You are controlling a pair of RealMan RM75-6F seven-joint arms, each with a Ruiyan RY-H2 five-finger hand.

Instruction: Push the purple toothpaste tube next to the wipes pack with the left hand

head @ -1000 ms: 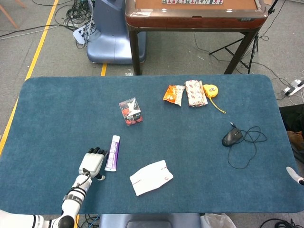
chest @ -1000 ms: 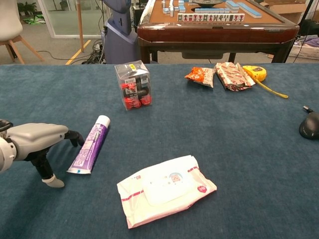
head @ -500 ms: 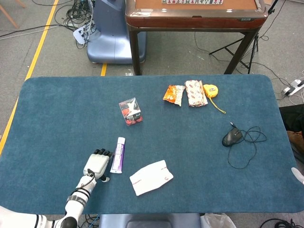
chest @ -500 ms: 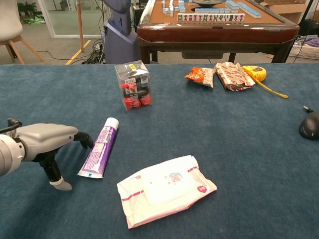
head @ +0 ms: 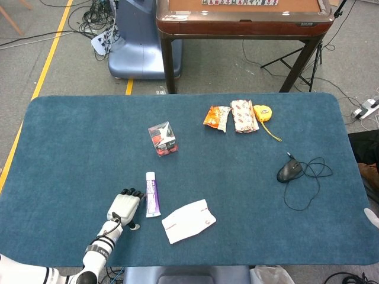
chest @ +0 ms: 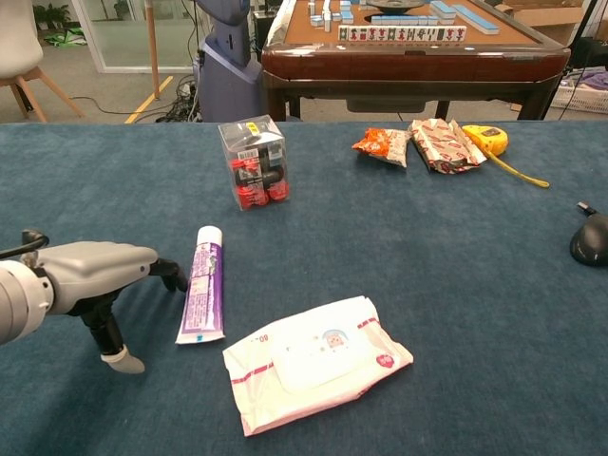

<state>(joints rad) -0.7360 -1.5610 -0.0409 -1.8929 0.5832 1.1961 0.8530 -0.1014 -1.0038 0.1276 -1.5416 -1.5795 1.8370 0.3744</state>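
The purple and white toothpaste tube (head: 153,194) (chest: 202,294) lies flat on the blue table, cap pointing to the far side. My left hand (head: 125,207) (chest: 90,275) is just to its left. Its outstretched fingertips (chest: 176,277) touch the tube's left side, its thumb points down at the table, and it holds nothing. The white wipes pack (head: 188,220) (chest: 318,359) lies to the right of the tube, a short gap from the tube's near end. Only a pale sliver of my right hand (head: 373,216) shows at the right edge of the head view.
A clear box of red and black items (chest: 256,161) stands beyond the tube. Two snack packs (chest: 418,142) and a yellow tape measure (chest: 487,138) lie at the far side. A black mouse (head: 289,171) with its cable lies at the right.
My left hand has moved right, pushing the tube toward the wipes pack. The tube has turned from slanted to nearly straight, cap away from me.
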